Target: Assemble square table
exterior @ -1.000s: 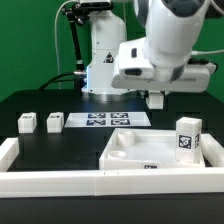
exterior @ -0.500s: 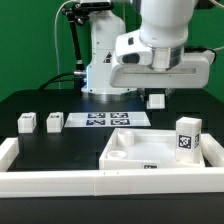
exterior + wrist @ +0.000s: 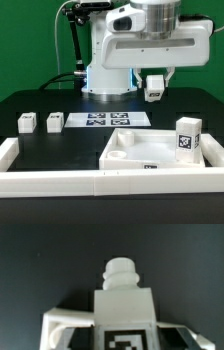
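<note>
1. Hand [image 3: 154, 82] hangs high above the bench [image 3: 50, 102], at the back and toward the exterior view's right, closed on one white leg [image 3: 153, 93] of the square table, with its jaws partly drawn in on the block's sides.
2. In the wrist view the held leg [image 3: 125, 294] fills the middle of the picture: a square white block with a rounded, stepped peg at the end away from the hand and a black tag on its near face. Below it is only dark bench.
3. The held leg is clear of everything else, well above the marker board [image 3: 105, 120] and the table top [image 3: 150, 152].
4. The table top lies flat on the bench at the front, toward the exterior view's right, with its raised rim up and a corner socket showing on its near-left side. It sits just inside the long low white rail [image 3: 60, 181] that runs along the front edge.
5. A second leg [image 3: 188, 137] stands upright at the table top's right edge with its tag facing the camera. It rests on the table top, not on the rail or on the bench.
6. Two more legs [image 3: 27, 122] [image 3: 54, 122] lie side by side, slightly apart, on the bench at the exterior view's left, just beside the marker board.
7. The arm's white base [image 3: 105, 60] stands behind the marker board.
</note>
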Motion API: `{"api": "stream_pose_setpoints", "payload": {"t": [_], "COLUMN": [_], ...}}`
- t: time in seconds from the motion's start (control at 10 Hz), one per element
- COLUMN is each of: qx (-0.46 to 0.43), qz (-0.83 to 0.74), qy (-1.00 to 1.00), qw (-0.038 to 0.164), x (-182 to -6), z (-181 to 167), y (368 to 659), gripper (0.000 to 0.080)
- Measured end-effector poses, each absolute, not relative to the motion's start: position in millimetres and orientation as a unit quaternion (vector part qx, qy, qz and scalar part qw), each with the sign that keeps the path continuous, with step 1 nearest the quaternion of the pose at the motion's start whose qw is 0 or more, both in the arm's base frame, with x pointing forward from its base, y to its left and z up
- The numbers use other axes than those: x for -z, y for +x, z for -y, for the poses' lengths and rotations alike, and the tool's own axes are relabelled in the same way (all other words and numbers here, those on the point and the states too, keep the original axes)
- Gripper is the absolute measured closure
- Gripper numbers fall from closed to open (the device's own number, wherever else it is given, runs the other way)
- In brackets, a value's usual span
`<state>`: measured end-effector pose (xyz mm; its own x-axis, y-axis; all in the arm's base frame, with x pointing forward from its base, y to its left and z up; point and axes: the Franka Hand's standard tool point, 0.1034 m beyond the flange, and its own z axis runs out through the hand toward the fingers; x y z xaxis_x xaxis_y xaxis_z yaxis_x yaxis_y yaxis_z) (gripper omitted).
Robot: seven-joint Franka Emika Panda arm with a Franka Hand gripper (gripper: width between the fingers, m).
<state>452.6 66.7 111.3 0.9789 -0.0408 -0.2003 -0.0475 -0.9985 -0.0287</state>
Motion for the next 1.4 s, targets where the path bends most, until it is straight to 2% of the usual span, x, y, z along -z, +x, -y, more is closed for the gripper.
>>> {"api": "stream_pose_setpoints", "payload": {"t": [0.3, 0.5, 0.9, 1.0, 1.4], "qx": [0.025, 0.111, 0.241, 0.256, 0.236], "qz": [-0.017, -0.01, -0.007, -0.011, -0.011], "qy": [-0.999, -0.994, -0.97, -0.967, -0.972], "qw": [0.016, 0.008, -0.008, -0.01, -0.006], "x": [-104.4, -98.9, -124.1, -128.4, -127.2], "z": [-66.8, -59.1, -36.1, -31.4, -33.7], "y": [456.5, 462.3, 499.4, 504.6, 505.7], "gripper": [0.0511, 0.0511, 0.0511, 0.0511, 0.0511]}}
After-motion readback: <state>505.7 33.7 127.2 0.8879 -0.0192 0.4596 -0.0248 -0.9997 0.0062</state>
